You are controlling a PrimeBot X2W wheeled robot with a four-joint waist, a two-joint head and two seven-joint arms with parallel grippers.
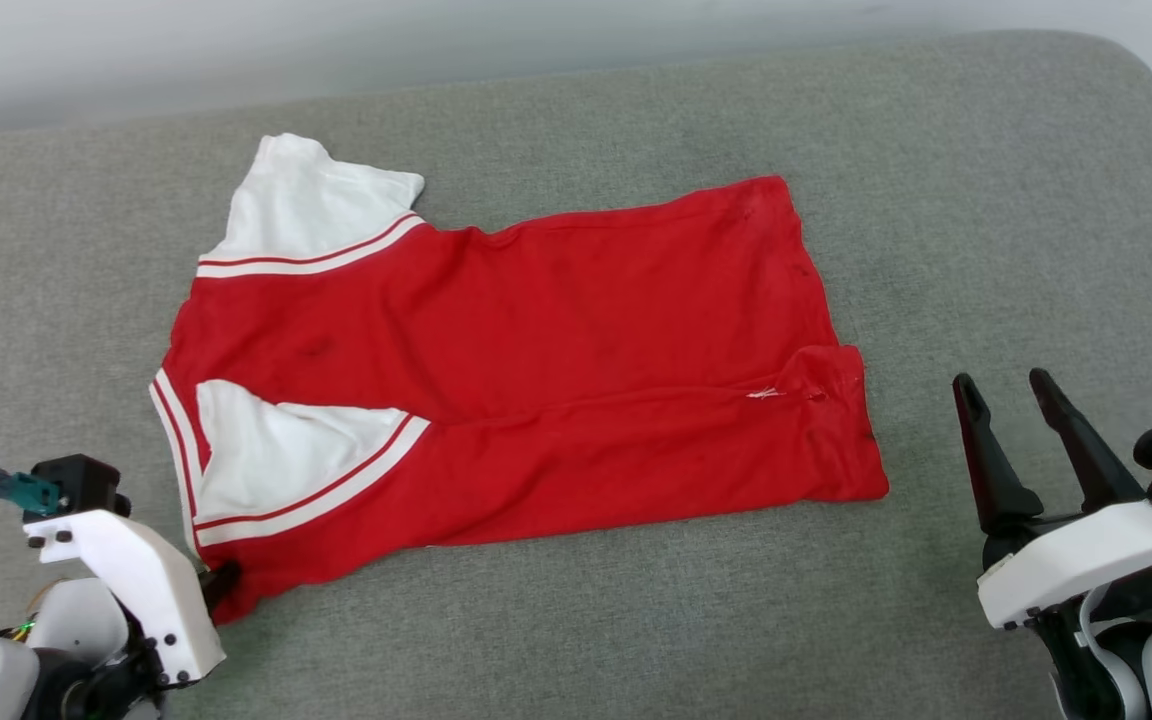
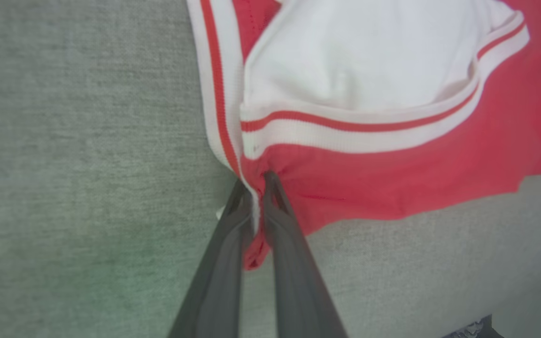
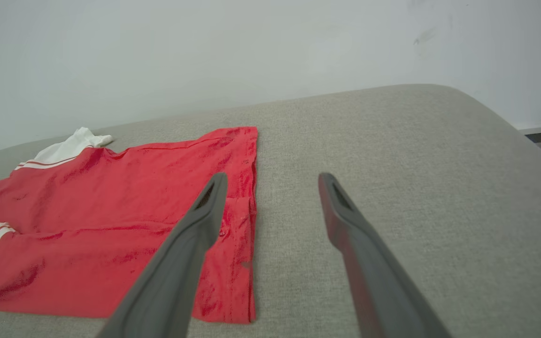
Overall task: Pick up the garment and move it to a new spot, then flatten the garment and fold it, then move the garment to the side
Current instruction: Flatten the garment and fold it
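Plainly, the garment (image 1: pixel 536 370) is laid out on the grey upholstered surface (image 1: pixel 986 200), left of its middle, with the collar end turned to the left and the hem to the right. In the head view the left gripper (image 1: pixel 223 582) is mostly hidden behind its own white wrist housing, and only a dark tip is seen at the garment's near left corner. The grip itself is shown by the left wrist view: the two dark fingers (image 2: pixel 294 253) are pressed narrowly together, with the red cloth and the end of the striped neck trim (image 2: pixel 216 94) pinched between them. The near white sleeve (image 2: pixel 359 61) is seen there folded inward over the red body, while the far white sleeve (image 1: pixel 306 205) is spread toward the far edge. The right gripper (image 1: pixel 1004 385) is held near the hem, over bare upholstery, its fingers spread wide with nothing between them. In the right wrist view a pale wall (image 3: pixel 204 47) is seen behind the far edge and the rounded far right corner. Broad bare upholstery is left to the right of the hem and along the far edge; a narrower strip is seen left of the collar end.
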